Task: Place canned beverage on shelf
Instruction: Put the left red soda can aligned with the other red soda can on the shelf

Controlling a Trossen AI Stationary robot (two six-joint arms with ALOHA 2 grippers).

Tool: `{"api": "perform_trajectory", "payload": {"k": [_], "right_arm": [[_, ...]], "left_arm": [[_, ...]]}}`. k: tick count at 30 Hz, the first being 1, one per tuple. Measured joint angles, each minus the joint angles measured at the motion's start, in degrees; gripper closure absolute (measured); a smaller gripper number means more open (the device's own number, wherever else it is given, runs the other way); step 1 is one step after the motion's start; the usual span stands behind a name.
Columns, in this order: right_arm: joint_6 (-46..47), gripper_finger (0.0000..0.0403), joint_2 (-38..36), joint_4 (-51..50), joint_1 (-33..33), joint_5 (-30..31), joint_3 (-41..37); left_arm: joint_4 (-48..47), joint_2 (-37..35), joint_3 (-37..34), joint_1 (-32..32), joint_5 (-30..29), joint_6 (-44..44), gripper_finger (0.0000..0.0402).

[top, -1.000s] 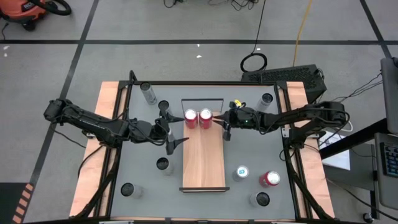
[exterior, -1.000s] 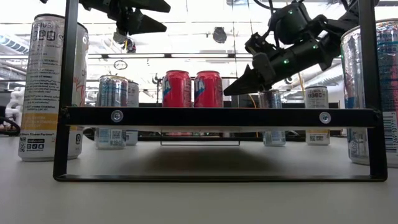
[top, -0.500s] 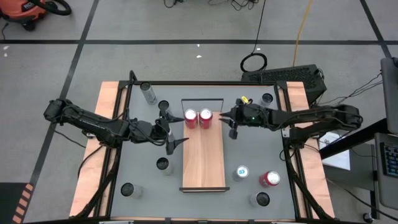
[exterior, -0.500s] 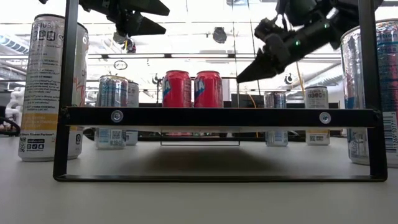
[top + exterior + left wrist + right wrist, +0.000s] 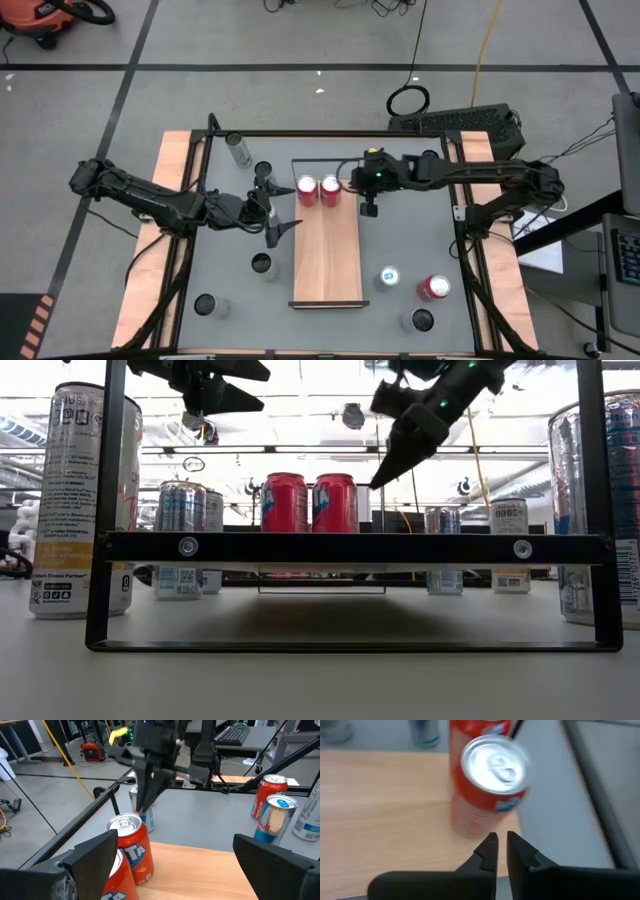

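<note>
Two red cans (image 5: 306, 189) (image 5: 329, 188) stand upright, side by side, on the far end of the light-wood shelf (image 5: 327, 255), just before its wire rail (image 5: 325, 160). My right gripper (image 5: 368, 207) is shut and slants down above the shelf's right edge. Its tips (image 5: 378, 482) hang just right of the right-hand can (image 5: 334, 502) and touch nothing. In the right wrist view that can (image 5: 490, 780) shows beyond the tips (image 5: 501, 839). My left gripper (image 5: 292, 207) hovers open, left of the cans (image 5: 132, 847).
Loose cans stand on the grey table around the shelf: silver ones at the far left (image 5: 238, 150) and near left (image 5: 262, 264), a blue-and-white one (image 5: 388, 278) and a red one (image 5: 433, 288) at the near right. A black frame (image 5: 350, 547) edges the table.
My right gripper has risen from beside the right-hand red can and tipped steeper, tips pointing down, while its wrist has swung toward the table's left. Both red cans stay upright on the shelf.
</note>
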Motion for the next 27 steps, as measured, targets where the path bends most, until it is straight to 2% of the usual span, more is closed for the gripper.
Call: {"api": "perform_trajectory", "payload": {"k": [9, 27], "right_arm": [[-0.5, 0.0402, 7.3, 0.0, -1.4, -1.4, 2.0], [-0.4, 0.0403, 7.6, 5.0, -1.3, -3.0, 2.0]], "left_arm": [[-0.4, 0.0, 0.0, -0.3, 0.0, -0.1, 0.0004], [-0.5, 0.0, 0.0, -0.3, 0.0, 0.0, 0.0004]]}}
